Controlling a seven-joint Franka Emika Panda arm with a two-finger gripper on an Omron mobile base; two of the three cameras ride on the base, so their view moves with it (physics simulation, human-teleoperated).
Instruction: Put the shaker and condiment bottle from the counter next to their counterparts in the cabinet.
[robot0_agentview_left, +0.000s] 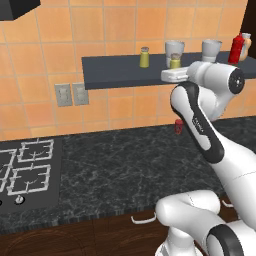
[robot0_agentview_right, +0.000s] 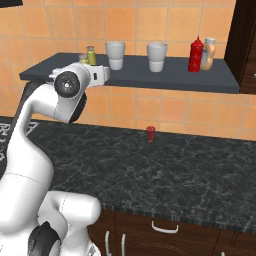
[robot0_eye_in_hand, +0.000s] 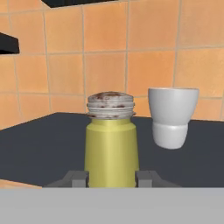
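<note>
My gripper (robot0_eye_in_hand: 112, 178) is shut on the olive-yellow shaker (robot0_eye_in_hand: 110, 144), one finger pressed to each side near its base. The shaker (robot0_agentview_left: 175, 61) is upright at the dark shelf (robot0_agentview_left: 115, 72), just in front of a white cup (robot0_agentview_left: 174, 49). I cannot tell whether its base touches the slab. To its left on the shelf stands the twin shaker (robot0_agentview_left: 144, 57). At the shelf's right end the red squeeze bottle (robot0_agentview_right: 196, 55) stands close beside the tan white-capped bottle (robot0_agentview_right: 209, 53).
A second white cup (robot0_agentview_right: 157, 56) sits mid-shelf. On the black marbled counter (robot0_agentview_right: 190, 170) there is a tiny red cup (robot0_agentview_right: 150, 133) near the tiled wall. The stove (robot0_agentview_left: 25, 172) lies at the counter's left. A dark tall unit (robot0_agentview_right: 245, 40) borders the shelf's right end.
</note>
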